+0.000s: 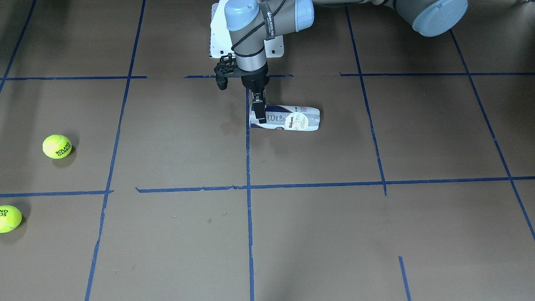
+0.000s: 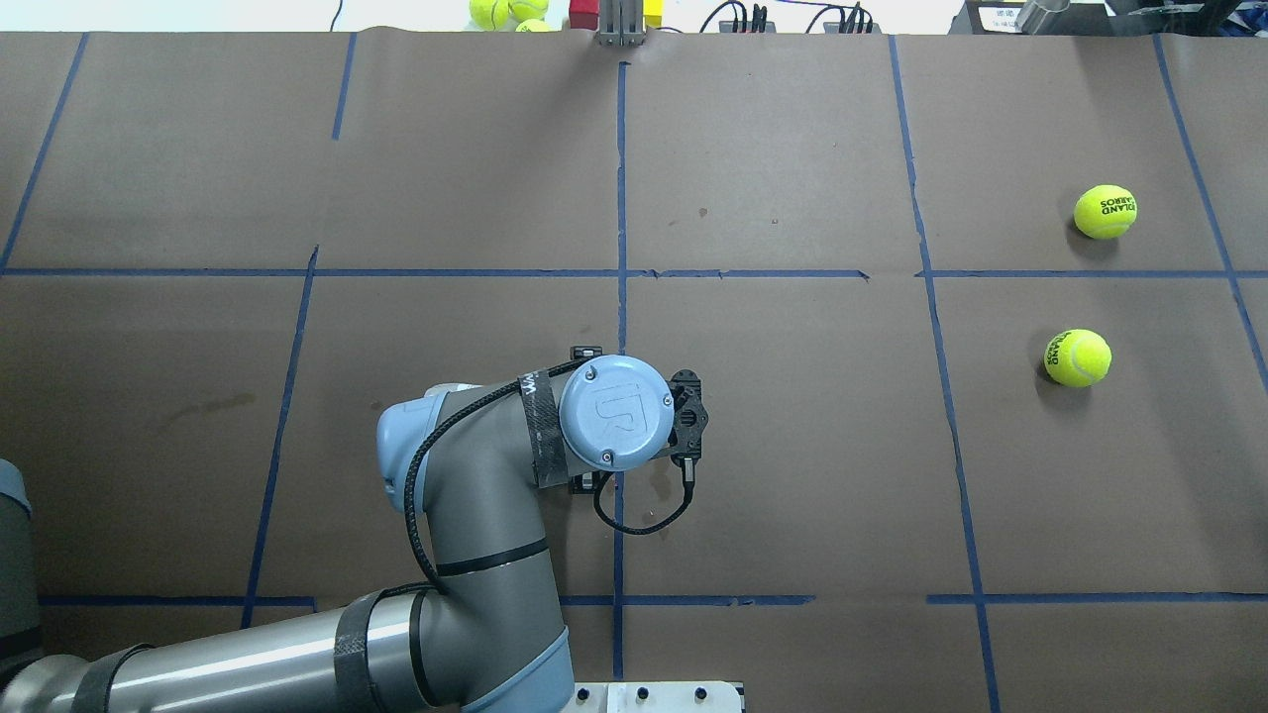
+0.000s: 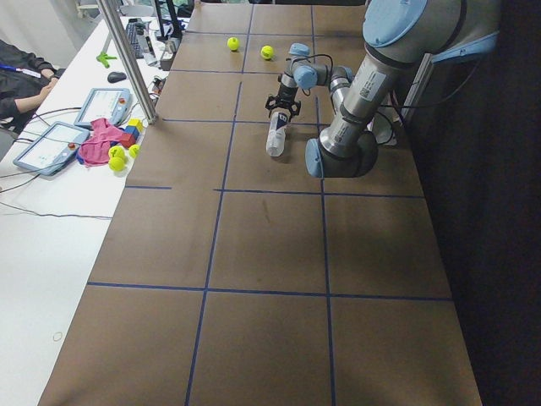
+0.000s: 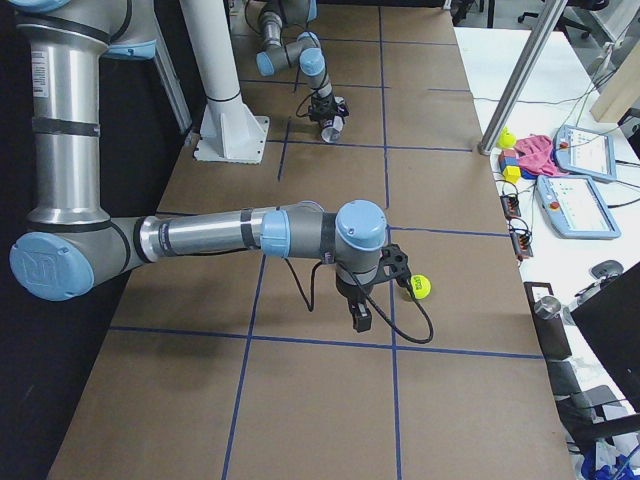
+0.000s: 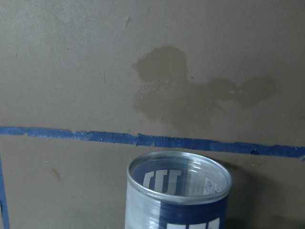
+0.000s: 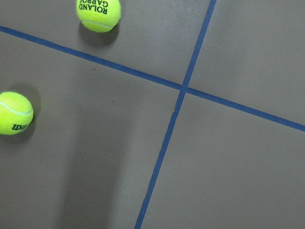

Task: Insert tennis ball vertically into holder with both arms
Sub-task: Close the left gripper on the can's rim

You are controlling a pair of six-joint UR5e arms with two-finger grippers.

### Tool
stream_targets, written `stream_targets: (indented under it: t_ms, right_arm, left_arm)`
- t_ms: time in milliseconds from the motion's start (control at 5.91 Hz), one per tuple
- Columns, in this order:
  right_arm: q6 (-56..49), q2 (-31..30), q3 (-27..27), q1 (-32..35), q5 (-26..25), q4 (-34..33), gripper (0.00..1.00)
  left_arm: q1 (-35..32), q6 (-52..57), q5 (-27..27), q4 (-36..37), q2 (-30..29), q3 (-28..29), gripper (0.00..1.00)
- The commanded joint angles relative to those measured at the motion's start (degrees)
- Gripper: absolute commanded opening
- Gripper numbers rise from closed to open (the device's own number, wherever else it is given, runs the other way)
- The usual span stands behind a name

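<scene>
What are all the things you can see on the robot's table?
holder: one, clear with a white and navy label, lying on its side mid-table
tennis balls: two, yellow-green, apart on the robot's right side
tape lines: many, blue, a grid across the brown table
pedestal: one, white, at the robot's side of the table
left gripper: one, black, at the holder's open end
right gripper: one, black, above the table near a ball; open or shut unclear

left arm [image 2: 475, 515] bent, left gripper [image 1: 261, 117] pointing down, right arm [image 4: 200, 235] bent, right gripper [image 4: 360, 321] pointing down
</scene>
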Motion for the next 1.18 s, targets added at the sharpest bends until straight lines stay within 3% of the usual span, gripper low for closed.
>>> stream_targets:
  t_ms: [0, 507, 1015]
  right_arm:
    - [0.0, 0.0, -0.27, 0.02, 0.0, 0.06, 1.0]
    - [0.0, 0.0, -0.27, -0.07, 0.0, 0.06, 1.0]
    - [0.0, 0.09, -0.36, -0.07, 0.0, 0.06, 1.0]
  left_arm:
    - [0.01, -0.17, 0.01, -3.42, 0.13, 3.52, 0.99]
    - [0.09, -1.14, -0.08, -4.66, 0.48, 4.42, 0.98]
    - [0.09, -1.22, 0.01, -5.53, 0.48, 4.33, 0.8]
